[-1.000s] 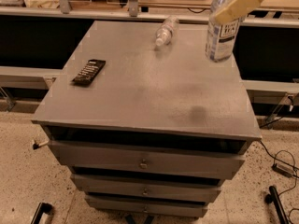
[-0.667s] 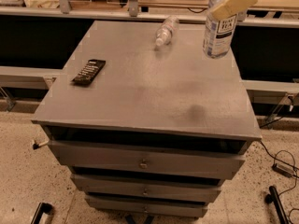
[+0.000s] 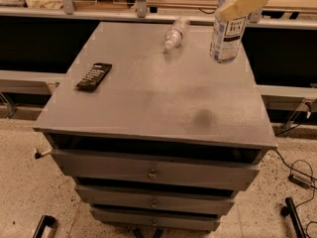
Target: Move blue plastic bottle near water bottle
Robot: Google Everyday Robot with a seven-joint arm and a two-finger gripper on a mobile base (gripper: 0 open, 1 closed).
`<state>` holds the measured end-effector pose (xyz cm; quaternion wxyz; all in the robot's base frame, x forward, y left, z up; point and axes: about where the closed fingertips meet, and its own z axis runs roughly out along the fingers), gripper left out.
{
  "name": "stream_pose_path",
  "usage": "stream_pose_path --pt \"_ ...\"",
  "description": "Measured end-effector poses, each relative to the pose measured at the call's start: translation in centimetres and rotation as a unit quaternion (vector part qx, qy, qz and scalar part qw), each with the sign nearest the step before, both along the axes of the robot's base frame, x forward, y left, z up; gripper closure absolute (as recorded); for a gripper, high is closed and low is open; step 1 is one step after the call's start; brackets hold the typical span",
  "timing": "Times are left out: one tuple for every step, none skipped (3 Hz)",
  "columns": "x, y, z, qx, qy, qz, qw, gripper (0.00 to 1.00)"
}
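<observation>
The blue plastic bottle [image 3: 228,33] is large and clear, with a bluish-white label and a dark lettered panel. It hangs upright just above the right rear of the grey cabinet top [image 3: 158,93]. My gripper [image 3: 243,0] comes in from the upper right, its tan fingers shut on the bottle's upper part. The water bottle [image 3: 177,32], small, clear and ribbed, lies on its side at the rear centre of the top, about a bottle's width left of the held bottle.
A black remote-like bar [image 3: 94,76] lies on the left side of the top. The cabinet has several drawers [image 3: 153,172] below. Shelving and rails run behind it. Cables [image 3: 297,175] lie on the floor at right.
My gripper has carried the blue plastic bottle slightly left, closer to the water bottle. The water bottle and the black bar have not moved.
</observation>
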<state>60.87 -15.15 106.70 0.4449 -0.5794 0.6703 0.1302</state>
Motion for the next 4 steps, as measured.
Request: stream_pose_path --pt "3.3 0.1 0.3 0.042 0.007 -0.050 0.9979 1.00" --pt "4.4 0.2 0.6 0.058 0.009 -0.069 0.9959 1.00" --pt "4.4 0.2 0.6 0.058 0.009 -0.069 0.9959 1.00" --pt "6.1 -0.1 0.9 0.102 0.012 -0.085 0.9911 1.00"
